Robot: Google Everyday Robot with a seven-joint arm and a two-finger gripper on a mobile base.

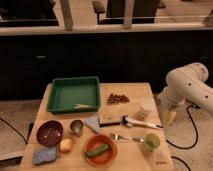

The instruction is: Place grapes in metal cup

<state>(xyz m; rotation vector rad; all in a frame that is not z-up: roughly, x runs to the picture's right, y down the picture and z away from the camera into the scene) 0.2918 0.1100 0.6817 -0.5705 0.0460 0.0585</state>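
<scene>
The grapes (118, 98) lie as a small reddish-brown cluster on the wooden table (135, 90), just right of the green tray. The metal cup (76, 126) stands upright near the table's left front, between the maroon bowl and a grey wedge. My gripper (169, 116) hangs off the white arm (189, 86) beside the table's right edge, pointing down. It is open and holds nothing. It is well to the right of the grapes and far from the cup.
A green tray (73, 94) holds a yellow strip. Also on the table are a maroon bowl (49, 132), an orange bowl (100, 149) with a green item, a light-green cup (151, 141), a white cup (145, 110), a fork (125, 137), a sponge (45, 155) and a pale fruit (66, 145).
</scene>
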